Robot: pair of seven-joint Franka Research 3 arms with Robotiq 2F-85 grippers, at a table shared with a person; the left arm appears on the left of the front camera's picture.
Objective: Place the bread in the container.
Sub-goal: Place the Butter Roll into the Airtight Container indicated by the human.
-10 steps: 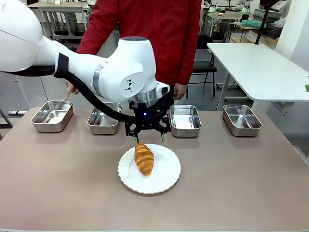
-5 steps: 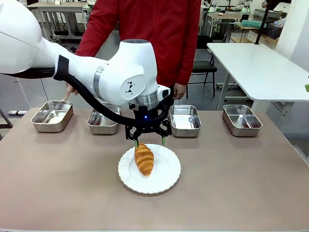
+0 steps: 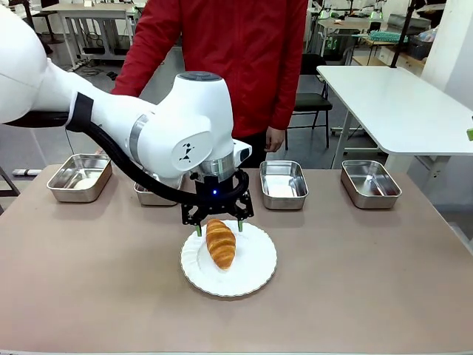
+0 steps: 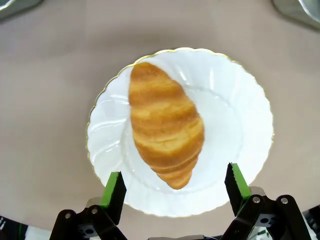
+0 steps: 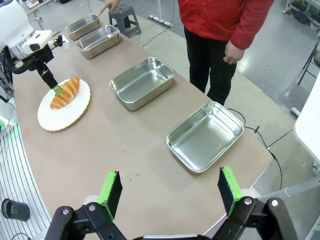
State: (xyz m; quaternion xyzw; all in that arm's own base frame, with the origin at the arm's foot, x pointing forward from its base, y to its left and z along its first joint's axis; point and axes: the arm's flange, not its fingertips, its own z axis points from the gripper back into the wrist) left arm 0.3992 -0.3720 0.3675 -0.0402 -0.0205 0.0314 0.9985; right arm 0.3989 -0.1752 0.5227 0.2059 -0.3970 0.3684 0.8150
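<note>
The bread point(image 3: 220, 242) lies on a round white scallop-edged plate point(image 3: 255, 270) near the middle of the table point(image 3: 369, 281), its long axis running roughly toward the person point(image 3: 222, 52) at the far side. The left gripper point(image 3: 219, 228) hangs over the near end of the bread with its jaws spread wide, one green pad on each side of the croissant's tip and neither pad touching it; in the left wrist view the fingers point(image 4: 114, 190) stand just over the plate's rim. The right gripper point(image 5: 170, 192) is also wide open and holds nothing, well apart from the plate. Four steel pans stand in a row along the far edge. The person points a finger at the container point(image 3: 80, 177), the pan farthest to the left.
</note>
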